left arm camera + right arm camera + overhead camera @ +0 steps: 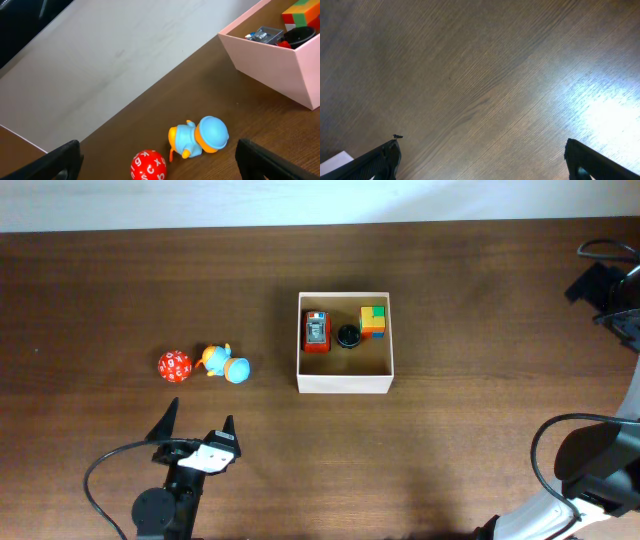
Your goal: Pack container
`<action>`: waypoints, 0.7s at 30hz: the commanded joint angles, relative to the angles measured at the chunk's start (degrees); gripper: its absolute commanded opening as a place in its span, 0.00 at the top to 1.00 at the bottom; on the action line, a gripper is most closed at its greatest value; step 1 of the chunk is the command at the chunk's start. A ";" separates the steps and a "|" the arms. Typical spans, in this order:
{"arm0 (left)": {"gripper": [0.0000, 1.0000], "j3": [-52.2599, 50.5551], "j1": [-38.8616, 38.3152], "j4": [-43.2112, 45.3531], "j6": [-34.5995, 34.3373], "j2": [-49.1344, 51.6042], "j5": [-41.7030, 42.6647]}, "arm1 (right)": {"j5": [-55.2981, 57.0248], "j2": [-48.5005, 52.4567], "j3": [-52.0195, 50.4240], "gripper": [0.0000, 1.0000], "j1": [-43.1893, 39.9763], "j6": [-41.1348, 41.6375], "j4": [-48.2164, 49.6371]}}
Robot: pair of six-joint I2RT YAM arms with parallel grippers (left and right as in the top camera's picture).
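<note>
The container (pixel 345 385), a white-walled square box, stands at the table's middle. Inside it lie a red toy car (pixel 317 331), a small black piece (pixel 348 336) and a multicoloured block (pixel 373 321). Left of it on the wood sit a blue and orange duck toy (pixel 225 364) and a red ball with white letters (pixel 174 366). My left gripper (pixel 200 416) is open just in front of these two toys, empty. The left wrist view shows the ball (pixel 148 166) and duck (pixel 200 137) ahead of its spread fingers, with the container (pixel 270 65) at upper right. My right gripper (pixel 482 148) is open over bare wood.
The right arm (pixel 605 285) reaches along the table's far right edge, with cables beside it. A pale wall or surface (pixel 100 65) borders the far side of the table. A white corner (pixel 335 161) shows at the lower left of the right wrist view.
</note>
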 commanded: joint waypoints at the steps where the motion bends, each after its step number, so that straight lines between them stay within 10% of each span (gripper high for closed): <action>1: 0.01 -0.33 0.35 -0.07 -0.33 -0.44 -0.44 | -0.55 -1.25 0.76 0.01 0.13 0.68 -0.02; 16: 0.01 2.08 0.37 12.50 0.31 -0.35 7.56 | -0.55 -1.22 0.76 0.01 0.13 0.68 -0.02; 21: 0.01 12.72 0.37 0.28 -0.98 7.28 6.69 | -0.55 -1.22 0.76 0.01 0.13 0.68 -0.02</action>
